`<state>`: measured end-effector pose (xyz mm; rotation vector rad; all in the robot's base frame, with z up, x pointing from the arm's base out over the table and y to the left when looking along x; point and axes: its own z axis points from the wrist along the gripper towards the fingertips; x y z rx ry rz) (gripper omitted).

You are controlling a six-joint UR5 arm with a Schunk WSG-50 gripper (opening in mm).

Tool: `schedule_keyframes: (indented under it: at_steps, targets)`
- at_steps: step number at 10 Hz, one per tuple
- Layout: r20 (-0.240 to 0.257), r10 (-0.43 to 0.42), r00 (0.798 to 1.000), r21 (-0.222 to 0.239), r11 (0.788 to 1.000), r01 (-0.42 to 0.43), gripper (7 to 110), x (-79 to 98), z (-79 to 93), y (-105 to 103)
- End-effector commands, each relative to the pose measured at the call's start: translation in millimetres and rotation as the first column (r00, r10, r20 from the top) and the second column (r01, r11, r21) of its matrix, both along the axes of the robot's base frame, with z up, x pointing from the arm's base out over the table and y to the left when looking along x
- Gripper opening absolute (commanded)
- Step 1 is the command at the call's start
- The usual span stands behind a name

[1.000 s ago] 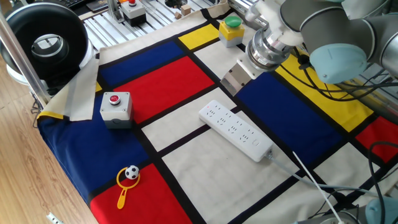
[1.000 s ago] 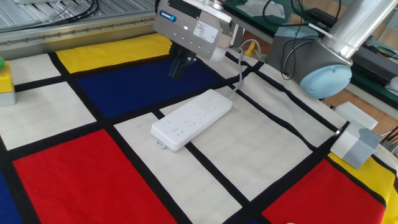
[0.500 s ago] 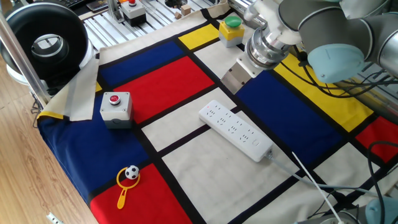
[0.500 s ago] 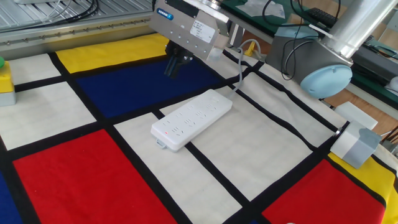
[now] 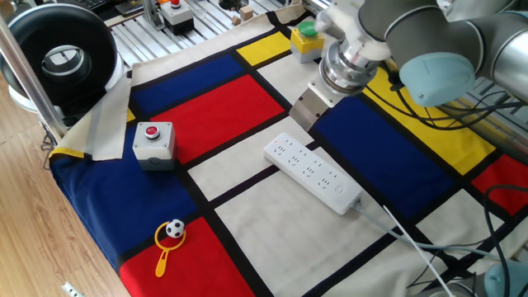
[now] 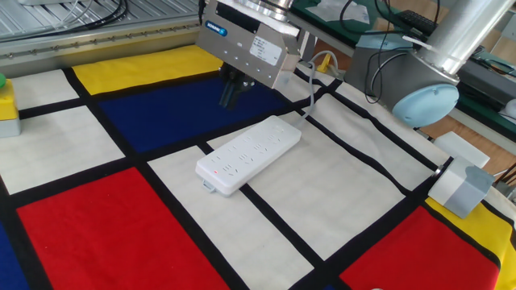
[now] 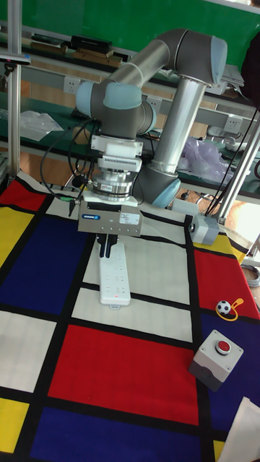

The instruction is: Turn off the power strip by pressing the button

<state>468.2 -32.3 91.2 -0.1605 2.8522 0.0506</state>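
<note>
The strip [image 5: 314, 174] lies flat on a white panel of the checked cloth covering the worktop [image 5: 247, 91], its cable [image 5: 396, 235] trailing off one end. At the opposite end, in the other fixed view, a small red light glows on the casing; the button itself is too faint to pick out in any view. The gripper [image 6: 230, 91] hangs over the strip's end opposite the cable, clear of it, not touching. Its dark fingers [image 7: 106, 245] point down below the silver body, and the jaws are nearly closed. Off to the side a grey box with a red button [image 5: 153, 141] sits on the cloth, a yellow box with a green button [image 5: 306, 40] stands at the far edge, and a little football toy [image 5: 171, 233] rests near the front corner.
</note>
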Motion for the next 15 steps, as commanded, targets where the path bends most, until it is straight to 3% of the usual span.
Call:
schedule_keyframes:
  at_steps: [1, 2, 4, 5, 6, 7, 8, 10, 11, 12, 15]
  targets:
    - [-0.018, -0.02, 1.0, -0.02, 1.0, 0.02, 7, 6.0, -8.2, -12.8]
    - [-0.03, -0.006, 1.0, -0.056, 0.998, 0.005, 7, 1.8, -7.6, -21.0]
    - [-0.035, 0.017, 0.999, -0.056, 0.998, -0.019, 7, 1.7, -10.4, -21.7]
    - [0.018, 0.026, 1.0, -0.033, 0.999, -0.026, 7, 13.3, -5.7, -16.4]
    - [0.08, 0.038, 0.996, -0.056, 0.998, -0.034, 7, 20.6, 8.6, -22.4]
    - [0.105, 0.038, 0.994, -0.092, 0.995, -0.028, 7, 22.4, 19.1, -36.5]
    - [0.082, 0.048, 0.995, -0.104, 0.994, -0.039, 7, 16.8, 21.4, -45.3]
    - [0.139, 0.016, 0.99, -0.077, 0.997, -0.005, 7, 31.2, 25.6, -32.5]
    - [0.144, -0.004, 0.99, -0.075, 0.997, 0.015, 7, 32.6, 25.8, -33.3]
    - [0.146, -0.017, 0.989, -0.113, 0.993, 0.034, 7, 35.4, 23.6, -46.9]
    - [0.205, 0.007, 0.979, -0.116, 0.993, 0.017, 7, 62.3, 13.5, -44.9]
